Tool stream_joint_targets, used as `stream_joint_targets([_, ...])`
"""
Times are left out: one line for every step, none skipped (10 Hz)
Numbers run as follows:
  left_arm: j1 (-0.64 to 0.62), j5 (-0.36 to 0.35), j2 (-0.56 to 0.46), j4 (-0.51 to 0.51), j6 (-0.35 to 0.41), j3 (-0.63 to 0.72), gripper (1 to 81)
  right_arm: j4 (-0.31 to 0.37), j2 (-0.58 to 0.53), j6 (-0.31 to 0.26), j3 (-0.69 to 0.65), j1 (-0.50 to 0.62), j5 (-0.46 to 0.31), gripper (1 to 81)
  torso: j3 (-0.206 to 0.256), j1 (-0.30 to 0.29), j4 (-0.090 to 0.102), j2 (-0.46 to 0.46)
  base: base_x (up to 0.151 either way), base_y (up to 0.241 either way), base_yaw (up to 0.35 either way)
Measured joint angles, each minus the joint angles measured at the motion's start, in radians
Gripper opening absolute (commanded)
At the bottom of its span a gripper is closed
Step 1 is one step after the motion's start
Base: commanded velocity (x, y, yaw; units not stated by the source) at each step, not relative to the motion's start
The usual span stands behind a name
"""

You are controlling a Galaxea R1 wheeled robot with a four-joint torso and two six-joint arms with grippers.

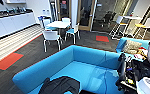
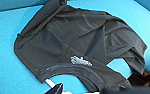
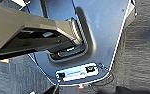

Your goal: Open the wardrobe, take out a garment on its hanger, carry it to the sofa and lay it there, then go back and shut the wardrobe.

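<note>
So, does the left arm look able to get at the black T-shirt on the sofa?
Probably yes: the black T-shirt lies spread on the blue sofa seat right under the left wrist camera, nothing covering it.

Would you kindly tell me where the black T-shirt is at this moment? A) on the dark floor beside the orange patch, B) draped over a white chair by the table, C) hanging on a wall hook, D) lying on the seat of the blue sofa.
D: the black T-shirt lies spread on the blue sofa seat, with bright blue cushion showing all round it in the left wrist view.
</note>
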Motion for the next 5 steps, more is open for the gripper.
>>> stream_joint_targets([0.042,0.003,0.044,0.081,0.002,-0.04,81.1,0.0,0.001,0.0,0.0,0.002,-0.001,81.1,0.0,0.0,0.0,0.0,0.0,0.0,0.0])
stream_joint_targets([0.108,-0.001,0.093,0.203,0.004,-0.048,81.1,0.001,0.002,0.001,0.0,0.009,-0.002,81.1,0.0,0.0,0.0,0.0,0.0,0.0,0.0])
stream_joint_targets([0.174,-0.059,0.127,0.335,0.004,-0.042,81.1,0.001,0.003,0.001,-0.002,0.02,-0.001,81.1,0.0,0.0,0.0,0.0,0.0,0.0,0.0])
stream_joint_targets([0.219,-0.11,0.131,0.445,0.004,-0.043,81.1,0.001,0.002,0.002,-0.006,0.028,-0.001,81.1,0.0,0.0,0.0,0.0,0.0,0.0,0.0])
stream_joint_targets([0.256,-0.14,0.122,0.52,0.006,-0.052,81.1,0.001,0.002,0.002,-0.007,0.034,-0.003,81.1,0.0,0.0,0.0,0.0,0.0,0.0,0.0])
